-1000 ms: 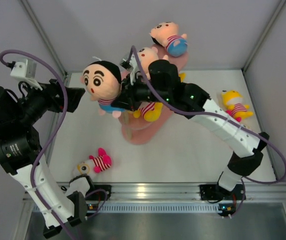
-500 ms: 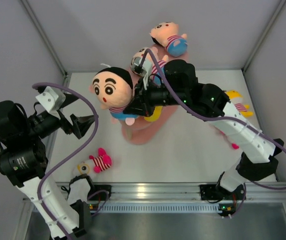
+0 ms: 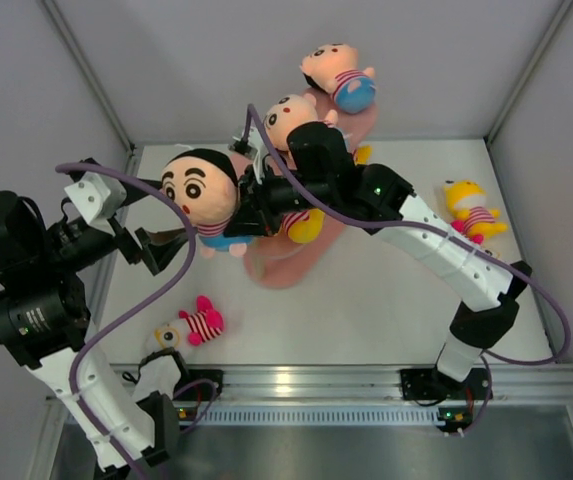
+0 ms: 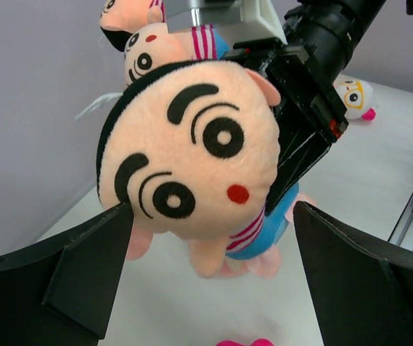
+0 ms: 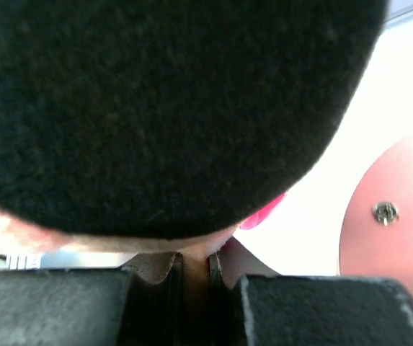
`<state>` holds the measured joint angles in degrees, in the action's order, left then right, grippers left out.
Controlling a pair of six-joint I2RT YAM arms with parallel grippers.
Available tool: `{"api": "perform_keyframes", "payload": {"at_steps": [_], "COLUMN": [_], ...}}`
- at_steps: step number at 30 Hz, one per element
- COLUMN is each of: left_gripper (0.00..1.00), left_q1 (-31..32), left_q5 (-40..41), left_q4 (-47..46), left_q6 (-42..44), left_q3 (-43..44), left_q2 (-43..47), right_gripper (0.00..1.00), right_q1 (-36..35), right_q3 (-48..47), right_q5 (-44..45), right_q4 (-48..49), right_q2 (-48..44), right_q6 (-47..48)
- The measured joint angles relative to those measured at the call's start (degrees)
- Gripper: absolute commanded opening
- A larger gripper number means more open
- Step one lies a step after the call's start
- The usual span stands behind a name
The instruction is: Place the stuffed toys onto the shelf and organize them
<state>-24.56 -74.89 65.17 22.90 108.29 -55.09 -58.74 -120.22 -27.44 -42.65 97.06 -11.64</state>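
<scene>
Black-haired doll is hanging left of shelf | right gripper clenching it from behind, presenting face | left gripper gaping wide nearby, probably awaiting handover

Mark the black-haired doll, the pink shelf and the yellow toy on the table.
black-haired doll [image 3: 196,188], top external view, on its face.
pink shelf [image 3: 286,270], top external view, bare bottom tier.
yellow toy [image 3: 474,214] on the table, top external view, its striped shirt.

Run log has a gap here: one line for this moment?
right gripper: jaws shut on black-haired doll, aloft beside shelf | left gripper: jaws open, facing doll | on table: pink toy, yellow toy
</scene>
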Motion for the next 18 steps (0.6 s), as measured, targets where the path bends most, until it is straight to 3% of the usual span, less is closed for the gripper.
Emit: {"api": "perform_keyframes", "payload": {"at_steps": [9, 12, 15, 16, 18], "left_gripper": [0.94, 0.77, 0.38, 0.19, 0.02], "left_q1": [0.0, 0.0, 0.0, 0.0, 0.0], "left_q5": [2.8, 2.6, 2.2, 2.1, 1.6], "left_q4": [0.0, 0.0, 0.0, 0.0, 0.0], "left_q6": [-3.6, -3.6, -3.3, -3.2, -3.1], "left_q3": [2.6, 1.9, 0.9, 0.7, 0.4], "left_q2": [-3.9, -5.0, -4.9, -4.9, -4.6], "right_gripper": [0.0, 0.0, 0.0, 0.0, 0.0], "right_q1": [0.0, 0.0, 0.0, -0.1, -0.2], "right_q3": [-1.1, -1.5, -1.7, -1.7, -1.7], "right_q5": [-1.6, -2.3, -3.4, -3.8, -4.4], "right_q4": [1.1, 1.5, 1.7, 1.9, 3.0], "right_q2": [3.0, 3.0, 3.2, 3.3, 3.6], "right_q6": [-1.2, -1.7, -2.1, -2.4, -2.6]}}
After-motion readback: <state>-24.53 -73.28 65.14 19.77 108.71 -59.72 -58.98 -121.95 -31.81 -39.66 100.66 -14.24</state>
